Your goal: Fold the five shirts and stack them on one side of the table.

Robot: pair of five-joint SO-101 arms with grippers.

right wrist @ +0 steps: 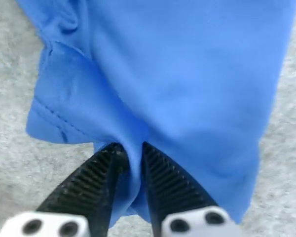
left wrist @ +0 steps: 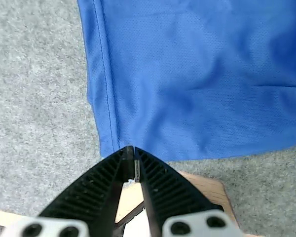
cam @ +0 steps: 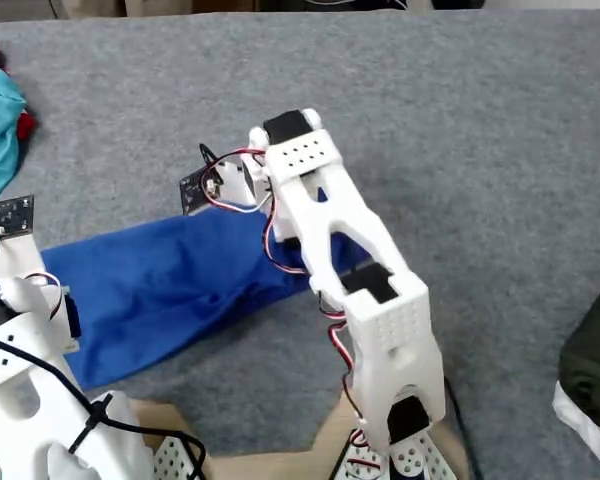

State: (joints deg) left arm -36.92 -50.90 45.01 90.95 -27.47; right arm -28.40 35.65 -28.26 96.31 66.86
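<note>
Right gripper point(right wrist: 130, 148) is pinching the blue shirt point(right wrist: 177, 89) — jaws clamped on cloth. Left gripper point(left wrist: 133, 150), jaws together, is held still above the shirt's hemmed corner; folding cleanly is likely calling for level ends.

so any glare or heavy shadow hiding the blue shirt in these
High view: even light, no glare, only soft shading in folds of the blue shirt. Left wrist view: shirt evenly lit ahead of the left gripper. Right wrist view: cloth darkens slightly where the right gripper pinches it.
</note>
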